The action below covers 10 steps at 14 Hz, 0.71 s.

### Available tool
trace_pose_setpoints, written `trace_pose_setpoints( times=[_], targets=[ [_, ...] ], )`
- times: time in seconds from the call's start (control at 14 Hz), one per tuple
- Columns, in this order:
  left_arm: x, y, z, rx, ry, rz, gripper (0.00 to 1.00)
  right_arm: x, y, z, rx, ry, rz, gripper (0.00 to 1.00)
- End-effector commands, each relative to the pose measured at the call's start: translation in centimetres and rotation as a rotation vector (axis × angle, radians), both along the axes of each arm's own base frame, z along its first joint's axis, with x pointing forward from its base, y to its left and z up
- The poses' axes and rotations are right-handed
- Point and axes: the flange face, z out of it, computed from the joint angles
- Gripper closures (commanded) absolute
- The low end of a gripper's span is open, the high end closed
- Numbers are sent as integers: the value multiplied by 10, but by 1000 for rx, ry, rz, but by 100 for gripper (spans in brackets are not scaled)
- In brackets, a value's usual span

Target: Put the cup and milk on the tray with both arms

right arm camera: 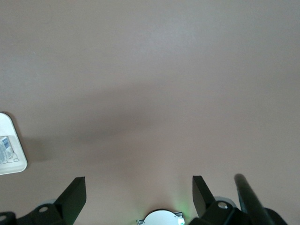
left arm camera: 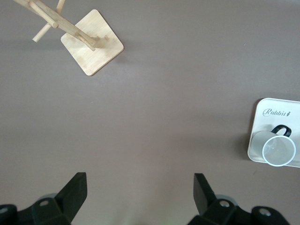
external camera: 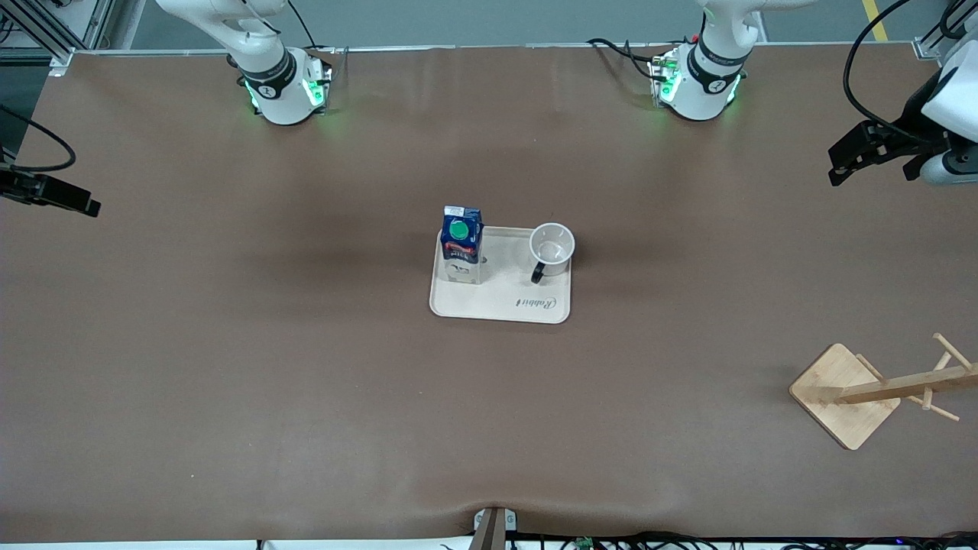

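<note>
The cream tray lies in the middle of the table. The blue and white milk stands upright on it, at the end toward the right arm. The white cup stands upright on it, at the end toward the left arm, black handle toward the front camera. My left gripper is open and empty, up over the table's left-arm end; its wrist view shows the cup and tray. My right gripper is open and empty, up over the right-arm end, partly seen in the front view.
A wooden mug rack with a square base stands near the front camera at the left arm's end; it also shows in the left wrist view. The tray's corner shows in the right wrist view. Brown table surface surrounds the tray.
</note>
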Motion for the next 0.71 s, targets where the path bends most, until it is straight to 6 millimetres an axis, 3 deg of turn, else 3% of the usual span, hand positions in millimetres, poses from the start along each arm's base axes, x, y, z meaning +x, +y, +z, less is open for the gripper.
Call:
trace_pose_setpoints(
  times=[0.0, 0.14, 0.5, 0.64],
  targets=[
    [-10, 2, 8, -17, -8, 2, 0, -39, 3, 6, -12, -37, 12, 0],
    [-10, 6, 10, -16, -10, 4, 0, -41, -3, 18, -16, -99, 20, 0],
    [-5, 7, 23, -18, -34, -7, 0, -37, 9, 24, -5, -108, 165, 0],
    [-5, 8, 23, -18, -34, -6, 0, -34, 3, 26, -2, -117, 210, 0]
  ],
)
